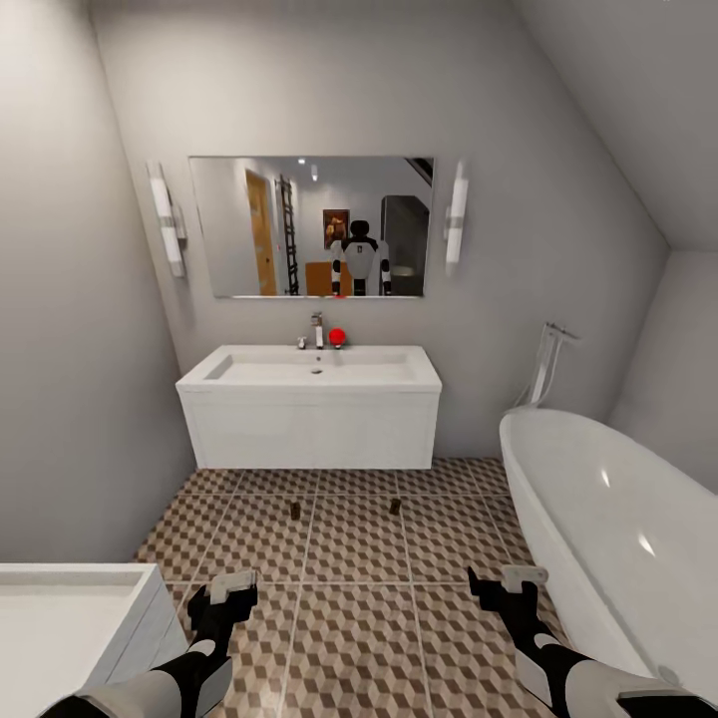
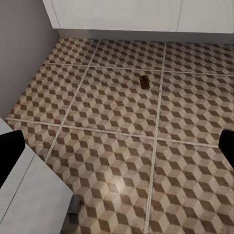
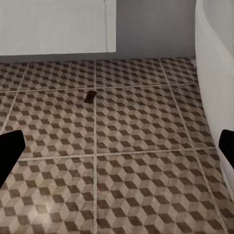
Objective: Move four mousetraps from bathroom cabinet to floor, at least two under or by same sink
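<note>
Head view: two small flat brown wooden mousetraps, one left (image 1: 295, 510) and one right (image 1: 395, 506), lie on the cube-patterned brown-and-beige tiled bathroom floor (image 1: 359, 638), just before the white wall-hung rectangular bathroom sink (image 1: 311, 404). My left gripper (image 1: 231, 587) and right gripper (image 1: 511, 582) hover released, holding nothing. Judgement: the traps are light, stiff and thin; I would pinch each across the board's long edges, clear of the spring.

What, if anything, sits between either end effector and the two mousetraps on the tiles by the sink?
Nothing visible. Bare bathroom floor lies between the left end effector and the left mousetrap, and between the right end effector and the right mousetrap. Both traps lie just before the sink.
</note>
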Robot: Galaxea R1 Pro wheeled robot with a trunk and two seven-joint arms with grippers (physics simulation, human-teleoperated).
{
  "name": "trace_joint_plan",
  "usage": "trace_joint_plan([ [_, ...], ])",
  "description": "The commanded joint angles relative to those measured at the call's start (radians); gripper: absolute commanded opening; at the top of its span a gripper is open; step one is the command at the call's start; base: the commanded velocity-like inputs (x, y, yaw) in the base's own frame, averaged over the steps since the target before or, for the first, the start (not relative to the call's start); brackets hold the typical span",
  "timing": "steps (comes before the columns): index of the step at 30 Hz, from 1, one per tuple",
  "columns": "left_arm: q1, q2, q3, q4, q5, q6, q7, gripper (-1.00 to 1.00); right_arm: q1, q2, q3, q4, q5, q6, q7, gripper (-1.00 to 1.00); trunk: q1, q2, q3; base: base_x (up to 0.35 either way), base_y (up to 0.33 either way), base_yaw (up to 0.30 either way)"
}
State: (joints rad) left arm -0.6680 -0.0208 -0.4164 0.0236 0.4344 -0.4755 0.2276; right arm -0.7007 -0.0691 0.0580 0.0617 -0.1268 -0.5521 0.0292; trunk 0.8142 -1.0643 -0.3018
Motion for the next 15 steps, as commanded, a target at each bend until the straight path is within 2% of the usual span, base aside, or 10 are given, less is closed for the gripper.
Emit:
trace_joint_plan([
  [1,-0.001,-0.001,-0.008,0.003,0.004,-0.004,0.004,1.00,-0.002,0.000,0.006,0.004,-0.010,-0.006,0.003,1.00,-0.004,0.006,0.002,0.000,0.000,0.000],
  [15,-0.001,-0.001,-0.008,0.003,0.004,-0.003,0.004,1.00,-0.002,0.000,0.006,0.004,-0.009,-0.006,0.003,1.00,-0.058,0.104,0.046,0.000,0.000,0.000],
])
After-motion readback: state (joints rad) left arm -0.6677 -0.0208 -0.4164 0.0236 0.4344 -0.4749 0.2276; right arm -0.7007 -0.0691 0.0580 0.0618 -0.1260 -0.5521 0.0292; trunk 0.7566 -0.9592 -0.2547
